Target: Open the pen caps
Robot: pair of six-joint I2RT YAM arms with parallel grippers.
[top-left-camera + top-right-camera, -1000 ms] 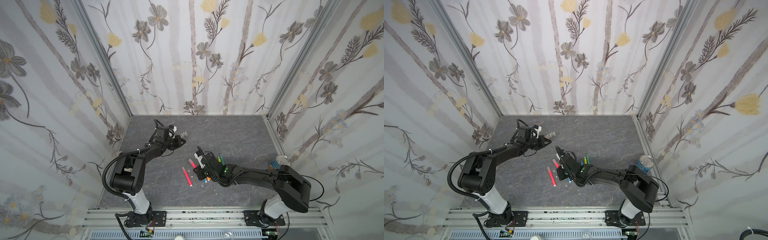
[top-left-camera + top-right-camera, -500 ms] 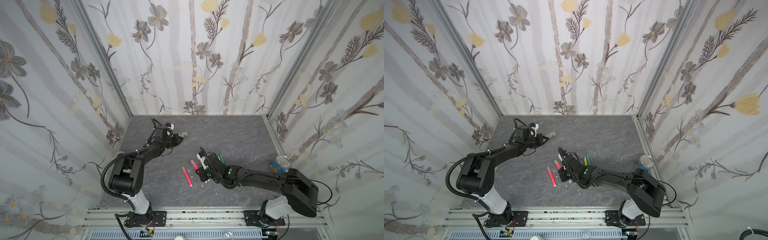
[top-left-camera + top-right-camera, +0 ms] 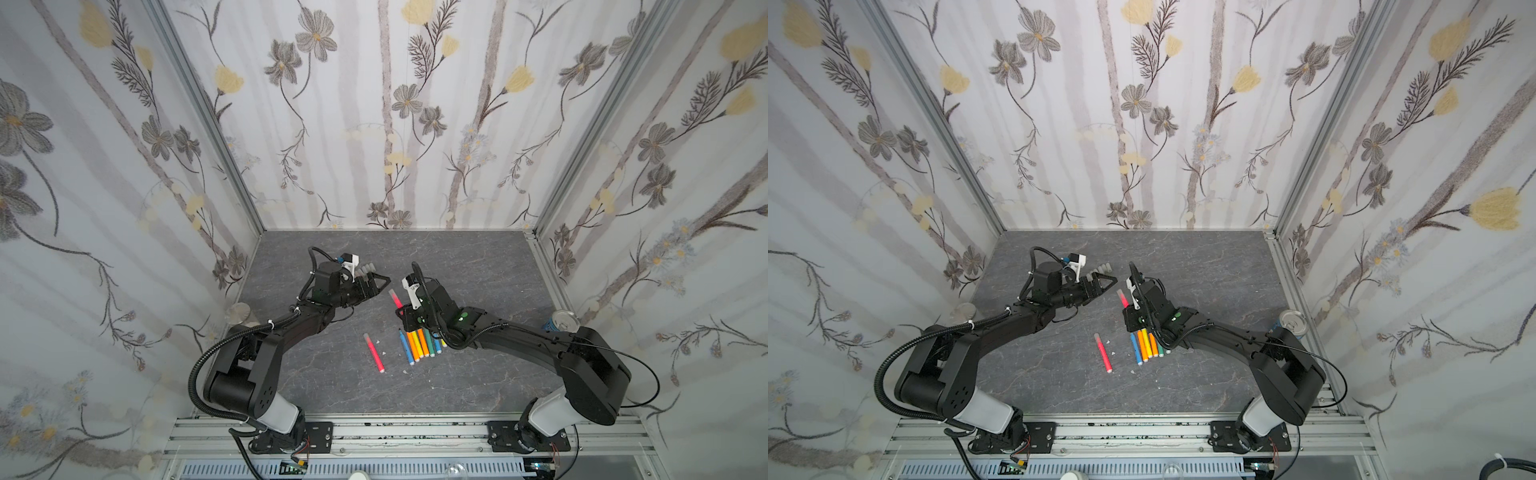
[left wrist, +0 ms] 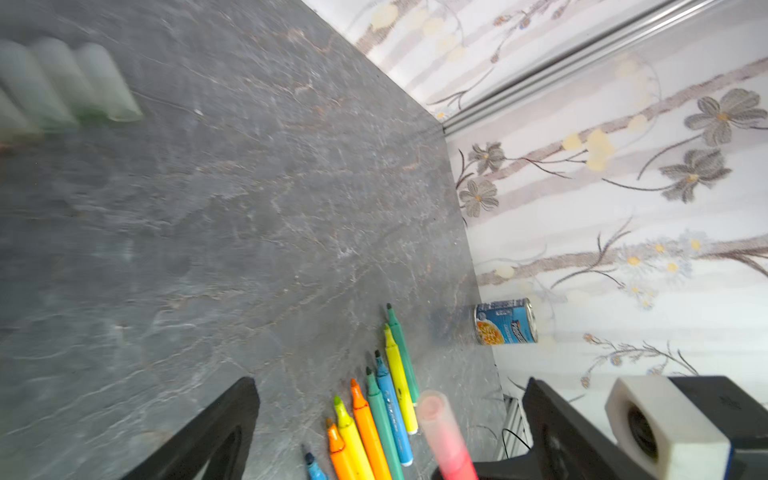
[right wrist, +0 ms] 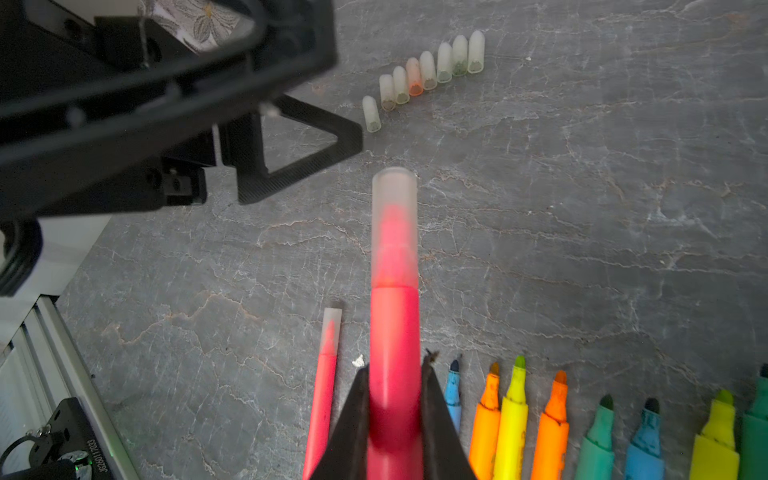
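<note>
My right gripper (image 5: 395, 374) is shut on a pink pen (image 5: 394, 332), held above the table with its translucent cap (image 5: 394, 224) on. It shows in both top views (image 3: 395, 299) (image 3: 1122, 298). My left gripper (image 3: 378, 286) (image 4: 390, 390) stands open, facing that capped end (image 4: 432, 409), which lies just ahead of its fingertips. Several loose pen caps (image 5: 428, 70) (image 3: 365, 269) lie in a row behind the left gripper. A second capped pink pen (image 3: 374, 353) (image 5: 324, 395) lies on the table. Several uncapped pens (image 3: 419, 345) (image 5: 561, 424) lie side by side under the right arm.
A blue food can (image 3: 561, 324) (image 4: 505, 322) stands by the right wall. A round metal lid (image 3: 237, 312) sits by the left wall. Small white scraps (image 3: 384, 353) lie beside the lying pink pen. Patterned walls close in three sides.
My left gripper has opened and swung from the row of caps toward the held pen. The right gripper has kept its hold on the pink pen and moved toward the back of the table.
</note>
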